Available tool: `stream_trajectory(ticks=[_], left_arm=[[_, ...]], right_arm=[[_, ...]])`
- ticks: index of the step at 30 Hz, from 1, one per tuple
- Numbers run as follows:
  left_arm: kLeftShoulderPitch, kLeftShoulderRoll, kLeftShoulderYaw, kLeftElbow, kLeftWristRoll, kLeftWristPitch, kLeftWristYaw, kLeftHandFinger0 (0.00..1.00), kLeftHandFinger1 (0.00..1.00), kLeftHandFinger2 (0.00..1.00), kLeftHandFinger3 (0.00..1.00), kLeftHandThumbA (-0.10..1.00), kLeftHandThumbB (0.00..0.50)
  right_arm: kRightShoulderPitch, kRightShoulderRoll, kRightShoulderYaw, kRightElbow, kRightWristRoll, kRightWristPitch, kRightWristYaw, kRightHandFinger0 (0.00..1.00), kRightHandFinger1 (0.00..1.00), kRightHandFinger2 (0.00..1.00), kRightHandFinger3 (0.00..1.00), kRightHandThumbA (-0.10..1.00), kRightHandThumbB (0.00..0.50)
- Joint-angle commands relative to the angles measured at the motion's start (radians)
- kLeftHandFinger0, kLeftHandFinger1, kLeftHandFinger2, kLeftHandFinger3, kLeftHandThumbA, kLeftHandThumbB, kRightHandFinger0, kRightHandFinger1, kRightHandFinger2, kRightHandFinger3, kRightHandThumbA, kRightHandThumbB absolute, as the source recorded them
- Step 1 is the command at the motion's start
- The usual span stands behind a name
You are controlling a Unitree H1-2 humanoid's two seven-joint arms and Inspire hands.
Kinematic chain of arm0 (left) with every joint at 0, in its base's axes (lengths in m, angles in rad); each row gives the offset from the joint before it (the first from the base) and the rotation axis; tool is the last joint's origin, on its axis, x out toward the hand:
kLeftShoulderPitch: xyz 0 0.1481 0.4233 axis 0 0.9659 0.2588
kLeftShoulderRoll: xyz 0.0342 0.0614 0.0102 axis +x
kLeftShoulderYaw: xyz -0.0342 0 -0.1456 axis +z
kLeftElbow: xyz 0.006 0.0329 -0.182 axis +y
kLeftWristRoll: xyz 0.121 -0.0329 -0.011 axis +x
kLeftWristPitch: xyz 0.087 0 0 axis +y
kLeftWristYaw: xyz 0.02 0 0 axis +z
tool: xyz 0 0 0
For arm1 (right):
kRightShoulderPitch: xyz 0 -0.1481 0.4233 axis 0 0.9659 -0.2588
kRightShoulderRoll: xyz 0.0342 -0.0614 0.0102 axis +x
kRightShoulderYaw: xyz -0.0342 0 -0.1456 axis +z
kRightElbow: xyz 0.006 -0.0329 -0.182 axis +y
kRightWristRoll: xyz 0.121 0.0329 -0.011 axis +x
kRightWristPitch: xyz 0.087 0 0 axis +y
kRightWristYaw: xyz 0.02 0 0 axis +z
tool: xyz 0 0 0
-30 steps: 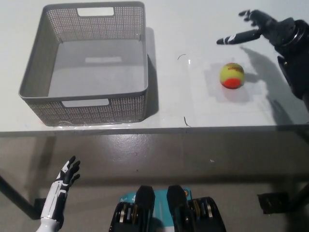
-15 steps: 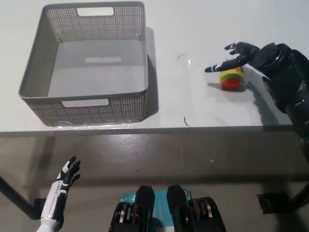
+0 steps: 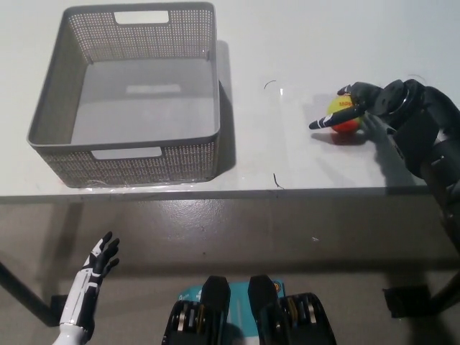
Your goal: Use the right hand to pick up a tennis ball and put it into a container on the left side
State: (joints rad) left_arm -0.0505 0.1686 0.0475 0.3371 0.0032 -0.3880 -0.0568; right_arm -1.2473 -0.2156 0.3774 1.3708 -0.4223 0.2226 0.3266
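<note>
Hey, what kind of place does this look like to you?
Probably a robot test setup: a bare white table holding only a grey basket and a tennis ball, over a plain hard floor.

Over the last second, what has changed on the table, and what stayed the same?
The black right hand came down from the far right of the table and toward the tennis ball; its fingers now reach around the ball, though a closed hold is not clear. The ball, the grey basket and the white left hand, low below the table edge, stayed in place.

white table (image 3: pixel 302 43) with grey basket (image 3: pixel 126 154) and tennis ball (image 3: pixel 341 118)
</note>
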Motion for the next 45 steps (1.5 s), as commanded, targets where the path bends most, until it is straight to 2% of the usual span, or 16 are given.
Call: stream_trajectory(ticks=[1,10,12,16,17,18,19,20,21,22,23,25,28,34,41,45], left_arm=[[-0.003,0.019,0.007,-0.017,-0.024,-0.055,-0.016,1.00,1.00,1.00,1.00,1.00,0.162],[0.000,0.019,0.010,-0.017,-0.032,-0.061,-0.026,1.00,1.00,1.00,1.00,1.00,0.160],[0.001,0.019,0.010,-0.021,-0.043,-0.056,-0.034,1.00,1.00,1.00,1.00,1.00,0.164],[-0.011,0.016,0.012,-0.015,-0.044,-0.061,-0.030,1.00,1.00,1.00,1.00,1.00,0.173],[-0.009,0.017,0.012,-0.018,-0.053,-0.057,-0.037,1.00,1.00,1.00,1.00,1.00,0.167],[-0.009,0.018,0.011,-0.021,-0.056,-0.054,-0.040,1.00,1.00,1.00,1.00,1.00,0.165],[-0.011,0.019,0.011,-0.019,-0.055,-0.055,-0.040,1.00,1.00,1.00,1.00,1.00,0.170],[-0.012,0.020,0.012,-0.014,-0.054,-0.059,-0.039,1.00,1.00,1.00,1.00,1.00,0.179],[-0.016,0.020,0.012,-0.009,-0.056,-0.062,-0.041,1.00,1.00,1.00,1.00,1.00,0.179],[-0.018,0.020,0.012,-0.008,-0.057,-0.062,-0.041,1.00,1.00,1.00,1.00,1.00,0.178],[-0.018,0.020,0.012,-0.007,-0.055,-0.062,-0.040,1.00,1.00,1.00,1.00,1.00,0.179],[-0.018,0.020,0.012,-0.009,-0.056,-0.061,-0.041,1.00,1.00,1.00,1.00,1.00,0.178],[-0.017,0.018,0.012,-0.013,-0.061,-0.054,-0.043,1.00,1.00,1.00,1.00,1.00,0.189],[-0.014,0.020,0.011,-0.024,-0.056,-0.046,-0.042,1.00,1.00,1.00,1.00,1.00,0.192],[-0.031,0.025,0.013,-0.013,-0.055,-0.041,-0.042,1.00,1.00,1.00,1.00,1.00,0.199],[-0.029,0.024,0.013,-0.013,-0.057,-0.043,-0.043,1.00,1.00,1.00,1.00,1.00,0.177]], right_arm=[[-0.085,-0.023,0.016,0.000,-0.015,-0.031,-0.037,1.00,1.00,1.00,1.00,1.00,0.500],[-0.078,-0.030,0.020,0.010,-0.011,-0.029,-0.068,1.00,1.00,1.00,1.00,0.99,0.482],[-0.074,-0.021,0.012,0.010,-0.007,-0.024,-0.110,1.00,1.00,1.00,1.00,0.94,0.471],[-0.054,-0.003,-0.044,0.015,0.032,-0.059,-0.284,1.00,1.00,1.00,1.00,0.57,0.346],[-0.031,0.009,-0.064,0.014,0.038,-0.097,-0.408,0.56,0.55,0.65,0.64,0.00,0.163],[-0.012,0.016,-0.083,0.011,0.045,-0.136,-0.500,0.25,0.38,0.54,0.55,-0.10,0.252],[-0.007,0.018,-0.094,0.010,0.052,-0.150,-0.519,0.05,0.15,0.29,0.30,-0.10,0.207],[0.005,0.023,-0.117,0.008,0.066,-0.180,-0.556,0.00,0.07,0.31,0.29,-0.10,0.192],[0.014,0.025,-0.134,0.007,0.079,-0.203,-0.572,0.00,0.12,0.47,0.43,-0.10,0.174],[0.017,0.028,-0.146,0.008,0.087,-0.214,-0.582,0.00,0.14,0.55,0.51,-0.10,0.172],[0.018,0.030,-0.158,0.009,0.094,-0.218,-0.589,0.00,0.28,0.73,0.69,-0.10,0.166],[0.023,0.034,-0.188,0.009,0.113,-0.241,-0.601,0.00,0.40,0.80,0.78,-0.10,0.171],[0.029,0.036,-0.218,0.010,0.129,-0.278,-0.607,0.00,0.48,0.79,0.82,-0.10,0.142],[0.031,0.040,-0.276,0.006,0.153,-0.339,-0.614,0.00,0.40,0.70,0.73,-0.10,0.131],[-0.035,0.055,-0.422,-0.034,0.252,-0.402,-0.584,0.00,0.42,0.73,0.71,-0.10,0.167],[-0.064,0.066,-0.437,-0.074,0.256,-0.429,-0.567,0.00,0.39,0.73,0.69,-0.10,0.147]])
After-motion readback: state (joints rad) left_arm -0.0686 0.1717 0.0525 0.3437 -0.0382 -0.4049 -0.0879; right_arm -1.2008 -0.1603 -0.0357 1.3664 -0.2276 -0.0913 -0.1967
